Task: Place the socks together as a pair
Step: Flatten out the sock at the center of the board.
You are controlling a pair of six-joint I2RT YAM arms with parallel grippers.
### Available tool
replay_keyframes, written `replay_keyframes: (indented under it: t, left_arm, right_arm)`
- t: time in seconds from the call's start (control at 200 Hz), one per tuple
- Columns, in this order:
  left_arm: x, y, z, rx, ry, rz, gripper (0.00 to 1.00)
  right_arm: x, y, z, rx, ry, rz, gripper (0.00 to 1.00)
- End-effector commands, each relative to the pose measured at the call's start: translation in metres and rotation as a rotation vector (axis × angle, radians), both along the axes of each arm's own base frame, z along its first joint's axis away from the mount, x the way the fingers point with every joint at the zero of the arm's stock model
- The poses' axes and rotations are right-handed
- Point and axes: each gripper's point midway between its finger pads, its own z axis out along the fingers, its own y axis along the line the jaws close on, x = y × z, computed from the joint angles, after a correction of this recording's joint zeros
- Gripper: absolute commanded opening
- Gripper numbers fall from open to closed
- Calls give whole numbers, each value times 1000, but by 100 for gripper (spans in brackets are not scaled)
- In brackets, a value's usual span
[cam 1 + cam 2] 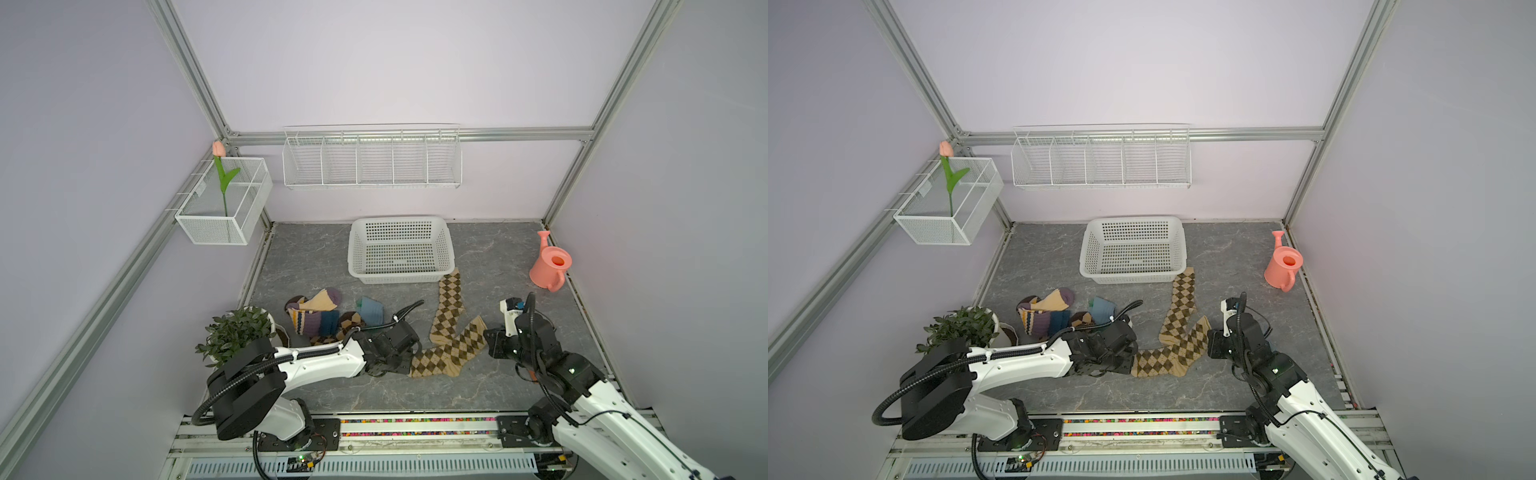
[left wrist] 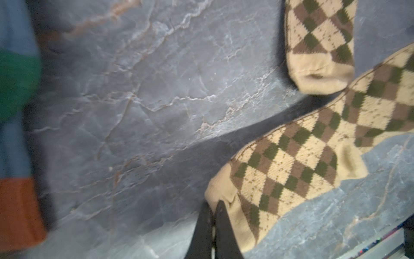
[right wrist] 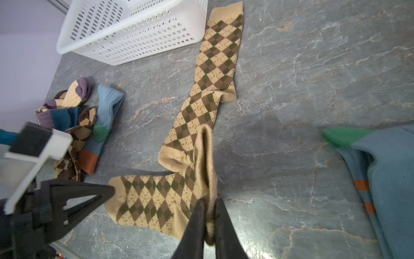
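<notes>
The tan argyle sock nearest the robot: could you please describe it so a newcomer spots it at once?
From the white basket at the back of the grey table, one tan argyle sock runs toward the robot. At its near end the wanted sock lies crosswise. Unlike its twin, it is pinched at both ends, by the left pincer and the right pincer.

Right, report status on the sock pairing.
Right fingers shut on nearer tan argyle sock, cuff raised. Left fingers shut at its toe, hold unclear. Farther tan argyle sock flat, toe beside it. Nothing between them.
</notes>
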Motion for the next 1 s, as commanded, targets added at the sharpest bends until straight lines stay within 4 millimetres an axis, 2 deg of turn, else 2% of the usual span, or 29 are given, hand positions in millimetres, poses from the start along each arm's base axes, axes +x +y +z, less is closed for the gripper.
replay_keyframes:
  t: [0.0, 0.135, 0.285, 0.47, 0.605, 0.715, 0.795, 0.92, 0.995]
  left_arm:
    - [8, 12, 31, 90, -61, -17, 0]
    - [7, 17, 34, 200, -41, -83, 0]
    - [6, 23, 19, 312, 0, -116, 0]
    - [1, 28, 14, 303, 29, -125, 0]
    - [6, 37, 13, 300, 26, -106, 0]
    - [15, 32, 15, 255, 15, -83, 28]
    - [21, 24, 23, 223, -3, -71, 42]
    - [31, 16, 47, 181, -58, -42, 54]
    - [37, 11, 64, 139, -92, -29, 55]
  right_arm:
    - [-16, 5, -18, 43, 79, 27, 15]
    - [-27, 8, -29, 78, 125, 43, 16]
    - [-39, 12, -36, 85, 176, 79, 17]
    - [-45, 10, -25, 92, 164, 90, 18]
    - [-45, 11, -42, 61, 206, 94, 23]
    - [-38, 8, -51, 32, 210, 72, 26]
    - [-33, 3, -51, 7, 186, 45, 31]
    - [-27, -5, -40, -13, 131, 6, 42]
    - [-23, -12, -28, -37, 83, -17, 48]
